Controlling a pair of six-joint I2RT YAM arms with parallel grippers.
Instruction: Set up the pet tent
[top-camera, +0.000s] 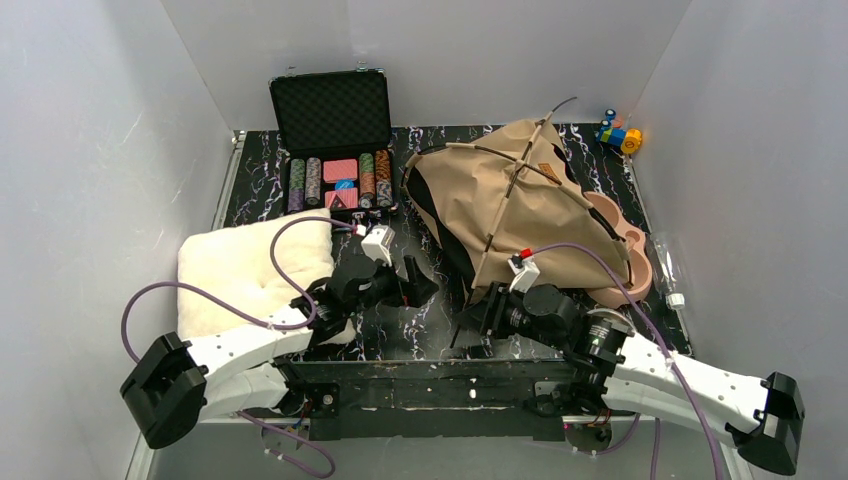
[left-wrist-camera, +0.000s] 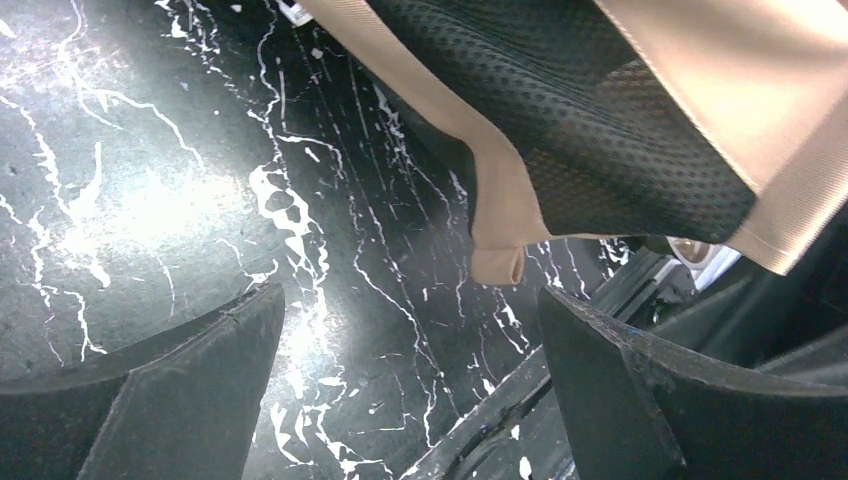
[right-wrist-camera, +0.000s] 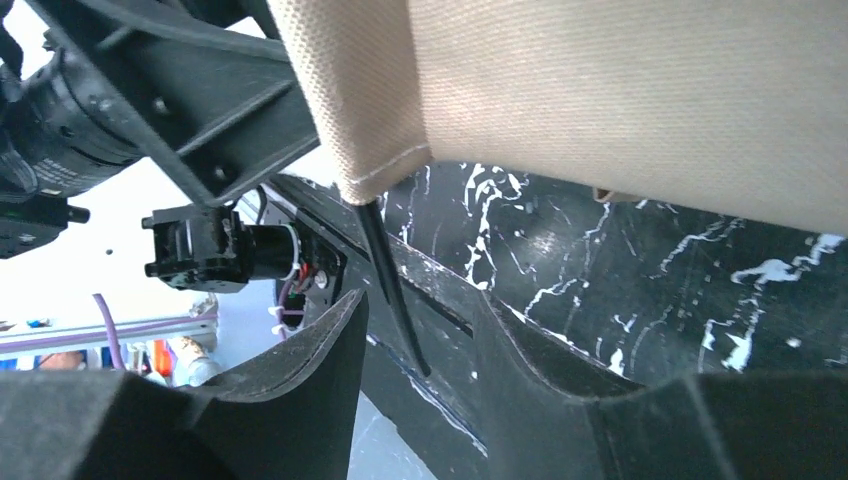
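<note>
Seen from the top, the pet tent (top-camera: 520, 200) lies slumped and unpitched at centre-right of the black marbled table (top-camera: 420, 325), its tan canvas crossed by thin poles, with a pink piece (top-camera: 632, 250) sticking out from under its right edge. An open poker chip case (top-camera: 335, 140) stands at upper centre-left, a fluffy cream cushion (top-camera: 250, 270) lies at the left, a colourful toy (top-camera: 620, 135) sits in the upper right corner, and a clear plastic bottle (top-camera: 668, 270) lies along the right edge. The left gripper (top-camera: 420, 280) hangs just beside the tent's lower left flap, and the right gripper (top-camera: 468, 322) hovers at the tent's near corner. In the left wrist view, the left gripper (left-wrist-camera: 410, 310) has its claw spread wide with nothing in it, over bare table (left-wrist-camera: 150, 150). The pet tent (left-wrist-camera: 640, 110), black mesh trimmed in tan, fills the upper right of the frame. In the right wrist view, tan canvas of the pet tent (right-wrist-camera: 620, 100) covers the top. A black pole tip (right-wrist-camera: 388, 275) juts down from its hem into the gap of the right gripper (right-wrist-camera: 415, 315), whose claw stands apart and is not pinching it.
</note>
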